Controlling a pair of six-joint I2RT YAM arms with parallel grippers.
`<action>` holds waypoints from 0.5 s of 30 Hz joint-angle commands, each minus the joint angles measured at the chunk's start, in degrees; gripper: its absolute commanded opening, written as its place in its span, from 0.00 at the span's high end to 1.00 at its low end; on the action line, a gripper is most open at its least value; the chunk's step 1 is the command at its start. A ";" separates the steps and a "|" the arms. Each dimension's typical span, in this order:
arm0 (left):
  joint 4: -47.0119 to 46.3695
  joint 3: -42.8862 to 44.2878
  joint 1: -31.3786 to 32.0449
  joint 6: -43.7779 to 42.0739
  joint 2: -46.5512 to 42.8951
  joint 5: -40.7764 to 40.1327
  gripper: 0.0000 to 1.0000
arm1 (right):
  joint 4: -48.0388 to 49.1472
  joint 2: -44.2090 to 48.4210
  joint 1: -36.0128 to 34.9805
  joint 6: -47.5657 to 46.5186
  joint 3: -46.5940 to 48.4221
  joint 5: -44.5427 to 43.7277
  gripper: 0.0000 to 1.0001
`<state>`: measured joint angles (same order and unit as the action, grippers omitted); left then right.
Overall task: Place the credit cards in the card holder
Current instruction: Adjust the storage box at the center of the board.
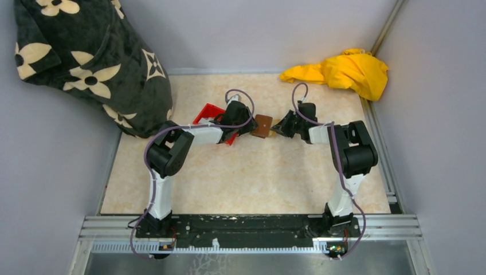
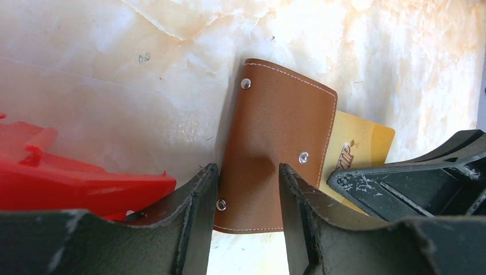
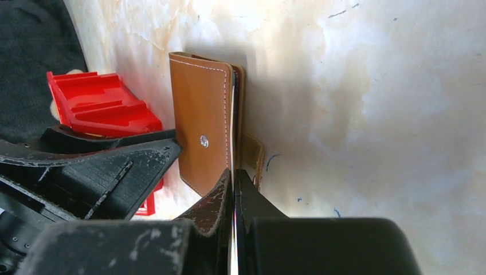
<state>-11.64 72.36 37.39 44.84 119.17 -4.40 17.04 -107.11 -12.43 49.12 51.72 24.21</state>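
Near the middle of the table (image 1: 258,177), the card holder (image 2: 275,137) lies against the left gripper's part-open fingers. The right gripper (image 3: 232,195) pinches a gold credit card (image 2: 358,149) edge-on, and the card's far end runs between the holder's brown leaves. A red bin (image 1: 209,114) crowds the left gripper's side. A black flowered bag (image 1: 86,57) and a yellow cloth (image 1: 344,71) fill the far corners.

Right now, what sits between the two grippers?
The card holder, with the left gripper's part-open fingers against it; the right gripper holds a gold card partway inside it. Top view shows it.
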 commanded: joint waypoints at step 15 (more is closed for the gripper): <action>3.58 -2.70 -0.38 0.13 2.76 1.53 0.50 | 10.13 -0.99 0.48 3.16 -1.70 4.58 1.00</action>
<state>-12.64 71.81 37.12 44.99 119.17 -3.57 21.47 -108.20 -11.97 51.09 50.15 26.44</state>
